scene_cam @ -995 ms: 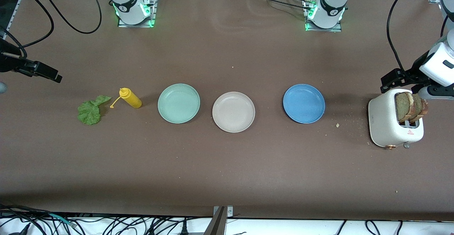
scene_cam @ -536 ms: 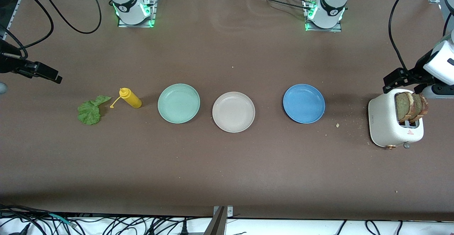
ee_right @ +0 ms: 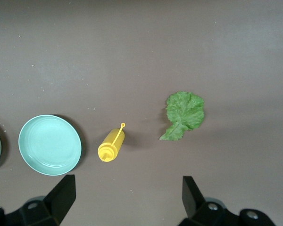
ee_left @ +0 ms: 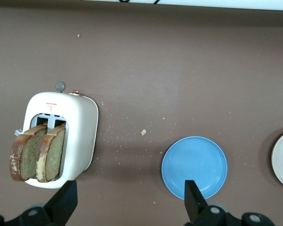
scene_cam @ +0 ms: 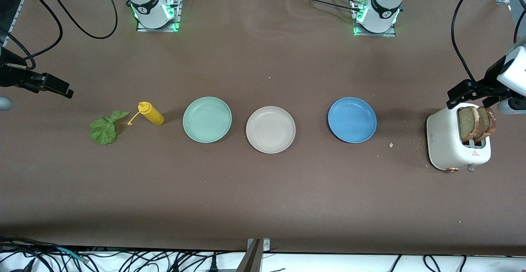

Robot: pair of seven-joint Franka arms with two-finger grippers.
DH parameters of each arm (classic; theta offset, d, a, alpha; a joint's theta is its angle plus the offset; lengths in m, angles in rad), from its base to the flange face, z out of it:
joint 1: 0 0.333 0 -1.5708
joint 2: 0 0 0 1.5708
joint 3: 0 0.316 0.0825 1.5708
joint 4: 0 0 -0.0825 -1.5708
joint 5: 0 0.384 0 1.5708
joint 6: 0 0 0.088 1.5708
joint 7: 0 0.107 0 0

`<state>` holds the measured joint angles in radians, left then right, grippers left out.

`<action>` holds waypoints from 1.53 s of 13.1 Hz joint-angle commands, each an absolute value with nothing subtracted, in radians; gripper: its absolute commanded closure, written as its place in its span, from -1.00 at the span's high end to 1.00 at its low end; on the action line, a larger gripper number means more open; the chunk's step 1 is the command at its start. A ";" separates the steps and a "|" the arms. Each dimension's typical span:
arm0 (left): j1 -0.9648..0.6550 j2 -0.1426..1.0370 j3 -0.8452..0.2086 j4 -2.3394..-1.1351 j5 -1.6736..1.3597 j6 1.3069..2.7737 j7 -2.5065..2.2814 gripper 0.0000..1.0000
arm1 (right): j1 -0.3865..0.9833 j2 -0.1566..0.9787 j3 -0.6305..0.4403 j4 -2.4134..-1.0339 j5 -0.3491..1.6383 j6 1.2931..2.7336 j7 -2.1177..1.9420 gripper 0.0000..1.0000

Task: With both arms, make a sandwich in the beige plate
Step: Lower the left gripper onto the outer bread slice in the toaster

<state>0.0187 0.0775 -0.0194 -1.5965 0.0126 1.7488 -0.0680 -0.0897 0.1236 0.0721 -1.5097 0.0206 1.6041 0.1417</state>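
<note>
The beige plate [scene_cam: 271, 129] sits empty in the middle of the front view on the brown counter [scene_cam: 263, 190], between a mint green plate [scene_cam: 207, 119] and a blue plate [scene_cam: 352, 120], all three apart from one another.

At the lower middle right of that frame a white toaster [scene_cam: 448, 140] holds two brown bread slices [scene_cam: 476, 123] upright in its slots. Crumbs [scene_cam: 391, 144] lie between the toaster and the blue plate.

At the middle left, a green lettuce leaf [scene_cam: 104, 128] lies flat just beside a yellow squeeze bottle [scene_cam: 151, 114] standing upright.

The left hand [ee_left: 127, 200] hangs over the counter at the toaster, at the front view's right edge, fingers spread wide and gripping nothing.

The right hand [ee_right: 127, 197] hangs over the counter near the lettuce, at the left edge, also spread wide and empty.
</note>
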 commanded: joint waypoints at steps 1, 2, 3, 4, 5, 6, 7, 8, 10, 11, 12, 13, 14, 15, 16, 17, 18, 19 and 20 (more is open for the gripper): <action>0.017 0.097 -0.025 -1.582 -0.005 1.733 -0.081 1.00 | -0.094 0.100 0.078 -1.536 0.005 1.618 0.127 0.99; 0.014 0.130 -0.025 -1.577 -0.002 1.733 -0.080 1.00 | -0.094 0.100 0.078 -1.536 0.005 1.618 0.127 0.99; 0.011 0.146 -0.025 -1.577 0.006 1.733 -0.080 1.00 | -0.094 0.100 0.078 -1.536 0.005 1.618 0.127 0.99; 0.009 0.150 -0.025 -1.581 0.008 1.730 -0.080 1.00 | -0.094 0.100 0.078 -1.536 0.005 1.618 0.127 0.99; 0.014 0.150 -0.025 -1.591 0.009 1.729 -0.078 1.00 | -0.094 0.100 0.078 -1.536 0.005 1.618 0.127 0.99; 0.020 0.153 -0.023 -1.592 0.011 1.729 -0.072 1.00 | -0.094 0.100 0.078 -1.536 0.005 1.618 0.127 0.99; 0.032 0.156 -0.020 -1.594 0.011 1.729 -0.065 1.00 | -0.094 0.100 0.078 -1.536 0.005 1.617 0.127 0.99; 0.058 0.166 -0.020 -1.591 0.009 1.732 -0.064 1.00 | -0.094 0.100 0.080 -1.536 0.005 1.618 0.127 0.99; 0.084 0.179 -0.020 -1.586 0.012 1.741 -0.055 1.00 | -0.094 0.100 0.078 -1.536 0.005 1.618 0.127 0.99; 0.093 0.195 -0.018 -1.583 0.024 1.744 -0.034 1.00 | -0.094 0.100 0.078 -1.536 0.005 1.618 0.127 0.99; 0.106 0.201 -0.020 -1.585 0.035 1.749 -0.009 1.00 | -0.094 0.100 0.078 -1.536 0.005 1.618 0.127 0.99; 0.129 0.210 -0.020 -1.586 0.037 1.764 0.015 1.00 | -0.094 0.100 0.078 -1.536 0.005 1.618 0.127 0.99; 0.138 0.219 -0.020 -1.588 0.037 1.775 0.052 1.00 | -0.094 0.100 0.078 -1.536 0.005 1.618 0.127 0.99; 0.146 0.224 -0.020 -1.591 0.037 1.787 0.093 1.00 | -0.094 0.100 0.078 -1.536 0.005 1.618 0.127 0.99; 0.169 0.239 -0.020 -1.592 0.035 1.801 0.125 1.00 | -0.094 0.100 0.078 -1.536 0.005 1.618 0.127 0.99; 0.184 0.245 -0.021 -1.595 0.031 1.816 0.150 1.00 | -0.094 0.100 0.078 -1.536 0.005 1.618 0.127 0.99; 0.190 0.264 -0.021 -1.600 0.031 1.833 0.170 1.00 | -0.094 0.100 0.078 -1.536 0.005 1.618 0.127 0.99; 0.195 0.276 -0.020 -1.606 0.031 1.850 0.182 1.00 | -0.094 0.100 0.078 -1.537 0.005 1.618 0.127 0.99; 0.202 0.290 -0.020 -1.621 0.031 1.873 0.184 1.00 | -0.094 0.100 0.078 -1.540 0.005 1.618 0.127 0.99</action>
